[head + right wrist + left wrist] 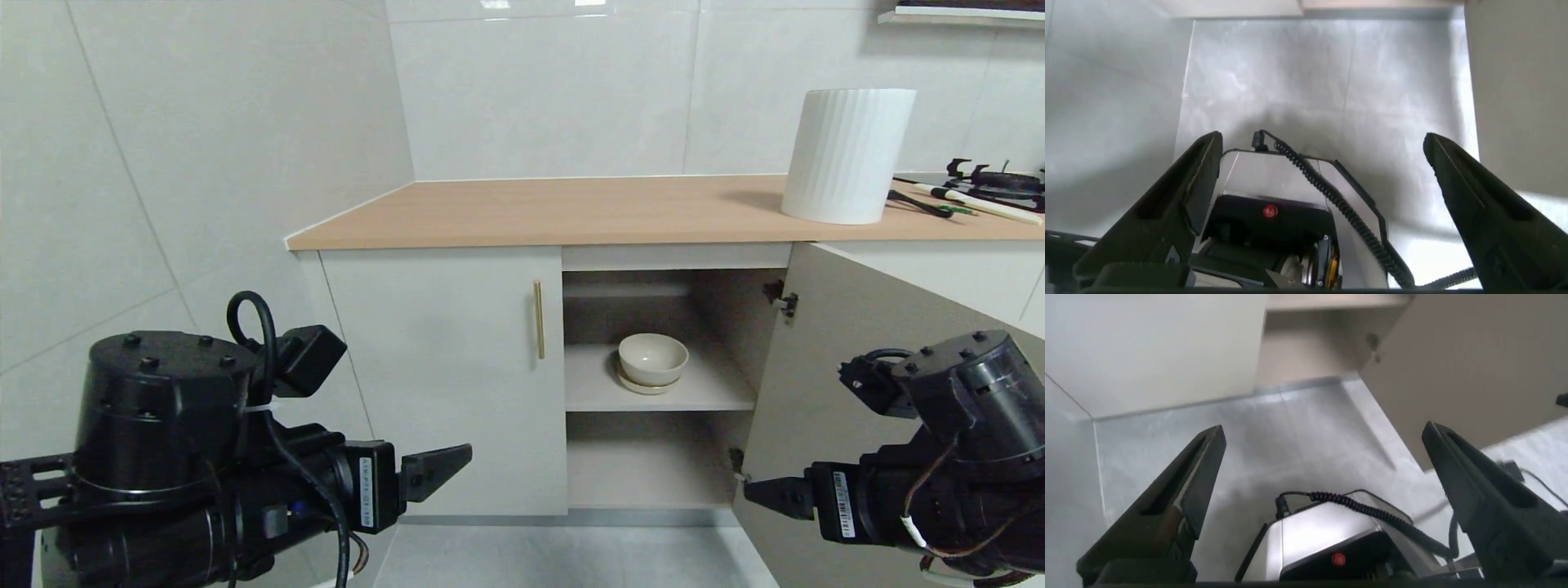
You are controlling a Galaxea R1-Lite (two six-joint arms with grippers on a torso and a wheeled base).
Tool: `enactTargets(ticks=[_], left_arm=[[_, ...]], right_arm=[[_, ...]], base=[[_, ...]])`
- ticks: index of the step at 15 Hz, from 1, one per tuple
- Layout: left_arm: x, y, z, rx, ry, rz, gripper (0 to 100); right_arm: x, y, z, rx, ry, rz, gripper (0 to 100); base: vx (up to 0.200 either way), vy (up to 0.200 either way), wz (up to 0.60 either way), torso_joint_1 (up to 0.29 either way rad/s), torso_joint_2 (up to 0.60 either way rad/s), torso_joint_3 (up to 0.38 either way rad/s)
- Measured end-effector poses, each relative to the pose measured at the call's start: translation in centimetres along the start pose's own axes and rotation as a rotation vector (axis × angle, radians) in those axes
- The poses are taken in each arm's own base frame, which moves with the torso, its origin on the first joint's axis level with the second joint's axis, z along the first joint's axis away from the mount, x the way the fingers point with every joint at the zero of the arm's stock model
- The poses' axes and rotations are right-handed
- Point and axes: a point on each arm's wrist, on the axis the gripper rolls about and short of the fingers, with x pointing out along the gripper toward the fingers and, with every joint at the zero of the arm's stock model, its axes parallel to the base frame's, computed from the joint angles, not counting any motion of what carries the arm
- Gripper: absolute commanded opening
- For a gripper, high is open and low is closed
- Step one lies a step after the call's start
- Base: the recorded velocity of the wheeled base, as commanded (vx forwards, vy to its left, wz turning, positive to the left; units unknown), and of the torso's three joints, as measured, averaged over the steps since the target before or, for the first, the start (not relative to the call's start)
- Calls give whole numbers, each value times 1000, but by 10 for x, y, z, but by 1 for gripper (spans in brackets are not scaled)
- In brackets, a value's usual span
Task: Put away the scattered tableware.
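Observation:
A cream bowl rests on a matching plate on the middle shelf of the open cabinet. My left gripper hangs low at the left, in front of the shut cabinet door, pointing right. My right gripper hangs low at the right, beside the swung-out door, pointing left. In both wrist views the fingers stand wide apart with only floor and my own base between them: left gripper, right gripper.
On the wooden counter stands a tall white ribbed container; utensils lie to its right, near a stove burner. The left cabinet door with a brass handle is shut. Grey tiled floor lies below.

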Motion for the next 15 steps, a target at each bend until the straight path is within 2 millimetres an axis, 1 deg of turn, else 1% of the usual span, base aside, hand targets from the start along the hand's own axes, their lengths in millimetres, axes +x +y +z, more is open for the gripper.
enactTargets(ticks=[3,14,15], left_arm=[[0,0,0,0,0,0,100],[3,1,-3,4,16,5,100],[3,1,-3,10,17,6,100]], right_arm=[[0,0,0,-2,0,-1,100],[-6,-3,-1,-42,-5,-33,100],[-7,-4,-2,-47,0,-36,100]], base=[[-200,0,0,1,4,2],[0,0,0,0,0,0],[0,-200,0,7,12,2]])
